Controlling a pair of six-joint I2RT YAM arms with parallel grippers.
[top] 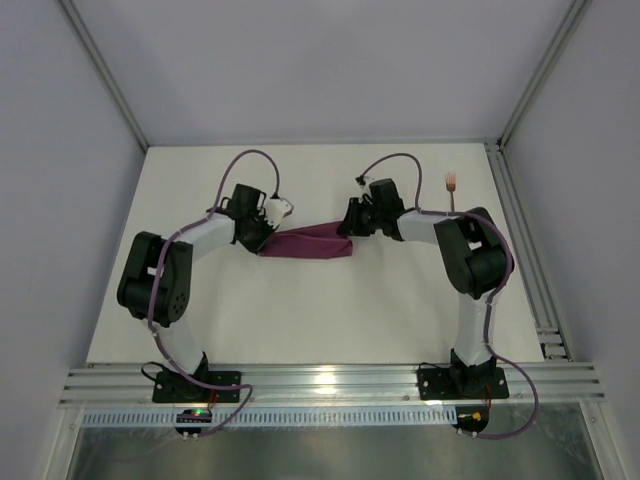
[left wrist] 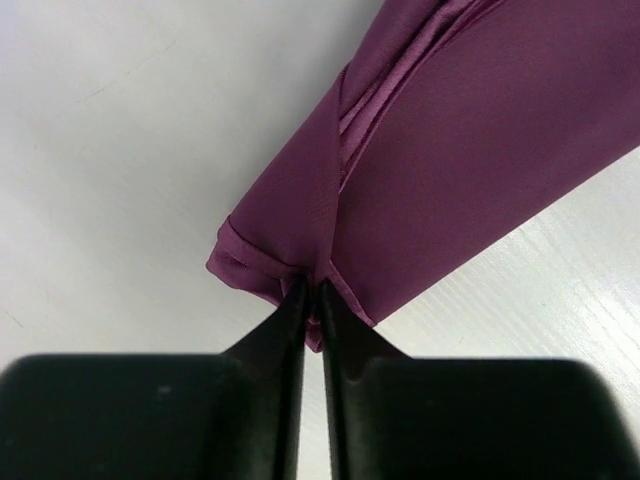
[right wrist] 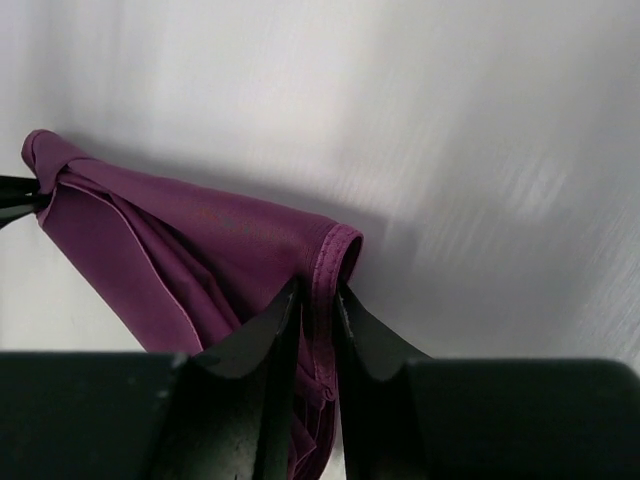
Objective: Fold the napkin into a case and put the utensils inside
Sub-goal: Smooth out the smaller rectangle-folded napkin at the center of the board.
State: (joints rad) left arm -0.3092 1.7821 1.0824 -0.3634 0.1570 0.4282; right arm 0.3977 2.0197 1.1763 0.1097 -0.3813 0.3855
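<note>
- Slippage looked the main hazard on the left. The left gripper (left wrist: 310,290) had its jaws pressed together on only a small bunched corner of the napkin (left wrist: 450,170), so a pull away from the other arm could have dragged that corner free.
- Layers fanned apart just past that pinch, with several hem edges showing. A jerk or an uneven release could have let them slide and spoiled the fold.
- Cloth spanned the gap between the two arms as a narrow maroon-purple band, toward the far side of the table (top: 300,320). Whether it lay on the surface or hung just above it, I could not tell.
- Fabric looked soft and smooth with a slight sheen. It was loosely layered and creased, and not yet a neat flat case.
- Hold on the right was shallow too: the right gripper (right wrist: 318,295) had its jaws still closing on the rolled hem at the napkin's right end. It might have lost that edge if the arms had drawn apart or twisted.
- Cutlery lay well apart from the cloth. The fork (top: 452,184) sat at the table's far right, near the right arm, where a wide swing might have knocked it. No second utensil could be made out.
</note>
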